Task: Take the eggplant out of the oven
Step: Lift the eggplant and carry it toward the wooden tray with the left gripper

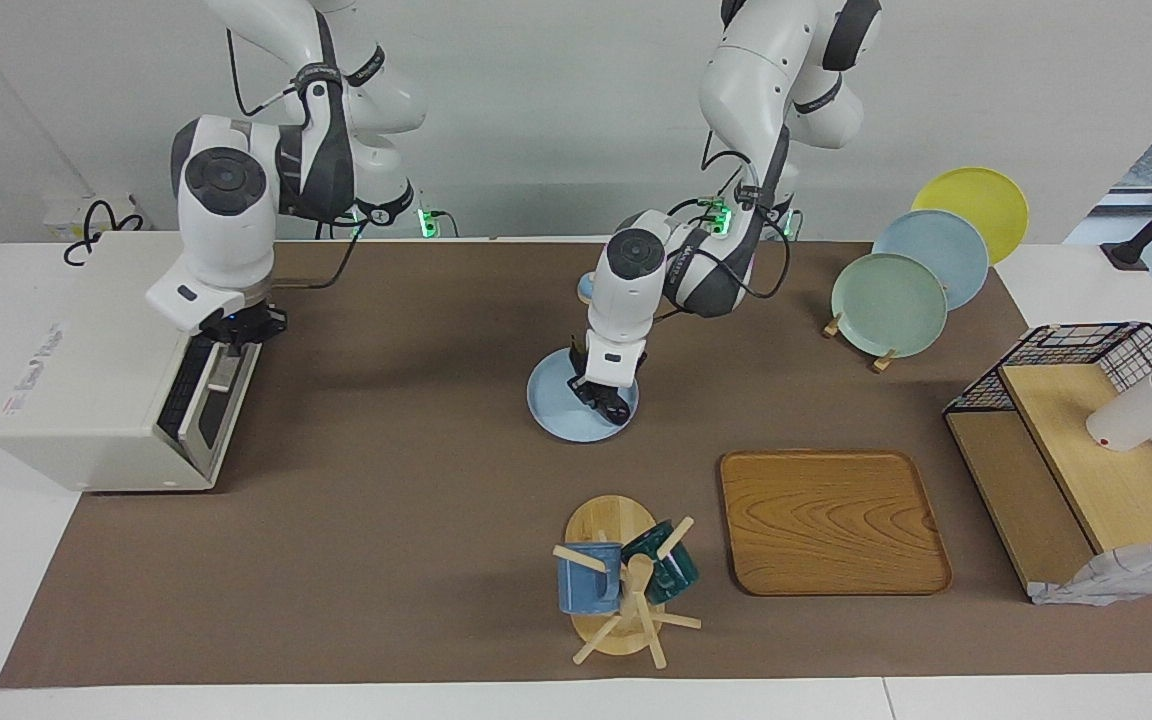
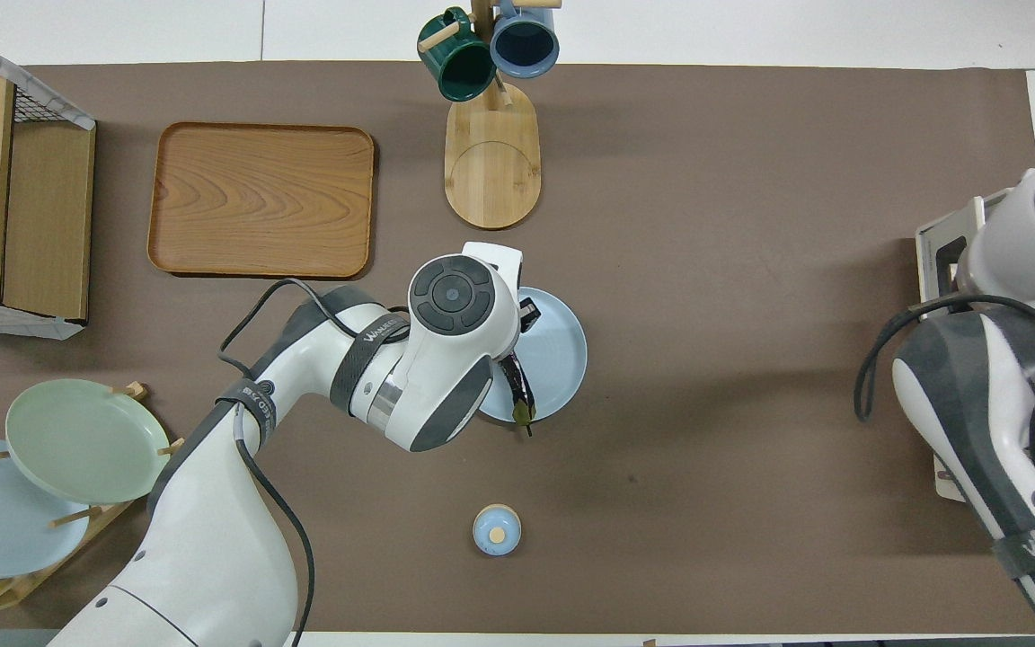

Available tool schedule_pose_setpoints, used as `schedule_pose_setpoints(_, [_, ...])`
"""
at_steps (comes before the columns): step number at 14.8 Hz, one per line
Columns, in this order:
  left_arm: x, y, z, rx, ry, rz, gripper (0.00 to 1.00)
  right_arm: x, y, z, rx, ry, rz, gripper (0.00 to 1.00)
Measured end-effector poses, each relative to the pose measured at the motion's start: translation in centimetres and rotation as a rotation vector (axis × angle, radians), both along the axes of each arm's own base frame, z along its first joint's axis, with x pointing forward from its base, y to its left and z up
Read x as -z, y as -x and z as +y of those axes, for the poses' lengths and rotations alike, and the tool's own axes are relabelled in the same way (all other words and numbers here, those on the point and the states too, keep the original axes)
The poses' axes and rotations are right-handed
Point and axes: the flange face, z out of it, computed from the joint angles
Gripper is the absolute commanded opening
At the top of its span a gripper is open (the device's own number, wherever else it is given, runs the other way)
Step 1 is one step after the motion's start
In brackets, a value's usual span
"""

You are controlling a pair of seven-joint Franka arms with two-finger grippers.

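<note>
Left gripper (image 1: 604, 393) down on the light blue plate (image 1: 558, 410) at mid-table, fingers partly open, closing on the eggplant (image 2: 518, 395). Eggplant lying on the plate directly under that gripper, dark body partly hidden by the wrist, green stem tip poking out past the plate's rim on the robots' side. Right gripper (image 1: 238, 325) up at the top edge of the oven (image 1: 86, 390), fingertips together, pressed against the upper part of the raised door; nothing seen held in it. Oven door up and nearly shut, just below and against that gripper, at the right arm's end of the table. Wooden tray (image 1: 831, 522) and mug rack (image 1: 621, 580) well apart from the left gripper, farther from the robots than the plate. Small blue knob-topped lid (image 2: 497, 528) near the left arm's wrist, on the robots' side of the plate.
</note>
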Motion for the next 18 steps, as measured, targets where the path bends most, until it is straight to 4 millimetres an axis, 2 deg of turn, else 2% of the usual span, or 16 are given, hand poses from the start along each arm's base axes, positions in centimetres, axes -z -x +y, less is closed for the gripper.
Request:
schedule_pose_setpoints(1, [-0.1, 0.1, -0.1, 0.003, 0.000, -0.002, 0.00, -2.3, 0.3, 0.2, 0.036, -0.042, -0.003, 0.00])
schedule_pose_setpoints(3, [-0.5, -0.2, -0.2, 0.010, -0.003, -0.013, 0.00, -8.4, 0.9, 1.5, 0.085, -0.139, -0.029, 0.00])
schedule_pose_setpoints(4, [-1.0, -0.5, -0.2, 0.012, -0.008, -0.019, 0.00, -10.6, 1.2, 2.0, 0.095, -0.168, -0.037, 0.00])
schedule_pose_setpoints(5, [-1.8, -1.0, -0.1, 0.016, -0.015, -0.020, 0.00, -11.7, 1.4, 2.3, 0.100, -0.195, -0.043, 0.00])
schedule_pose_setpoints(6, [-2.8, -1.7, 0.1, 0.027, -0.022, -0.019, 0.00, -12.0, 1.4, 2.7, 0.103, -0.224, -0.046, 0.01])
schedule_pose_setpoints(7, [-4.1, -2.7, 0.8, 0.043, -0.030, -0.015, 0.00, -11.9, 1.3, 3.0, 0.105, -0.247, -0.042, 0.11])
schedule_pose_setpoints(8, [-5.6, -4.1, 2.0, 0.060, -0.033, -0.014, 0.00, -11.5, 1.1, 3.2, 0.106, -0.258, -0.035, 0.14])
schedule_pose_setpoints(9, [-7.1, -5.6, 3.7, 0.079, -0.034, -0.016, 0.00, -11.2, 1.0, 3.2, 0.107, -0.263, -0.029, 0.20])
schedule_pose_setpoints(10, [-8.6, -7.3, 5.7, 0.098, -0.033, -0.020, 0.00, -10.9, 0.8, 3.2, 0.109, -0.265, -0.023, 0.64])
schedule_pose_setpoints(11, [-9.9, -9.1, 8.2, 0.121, -0.032, -0.023, 0.00, -10.7, 0.7, 3.2, 0.110, -0.265, -0.019, 1.00])
schedule_pose_setpoints(13, [-11.5, -12.7, 14.3, 0.178, -0.021, -0.031, 0.00, -10.5, 0.7, 2.7, 0.121, -0.270, -0.018, 1.00])
schedule_pose_setpoints(14, [-11.7, -14.2, 17.5, 0.216, -0.016, -0.036, 0.00, -10.5, 0.6, 2.5, 0.127, -0.276, -0.018, 1.00])
schedule_pose_setpoints(16, [-11.0, -16.5, 23.8, 0.288, -0.013, -0.037, 0.00, -10.4, 0.1, 2.1, 0.134, -0.276, -0.018, 1.00])
schedule_pose_setpoints(18, [-9.8, -18.5, 28.2, 0.334, -0.007, -0.037, 0.00, -10.4, -0.5, 2.1, 0.136, -0.276, -0.015, 1.00])
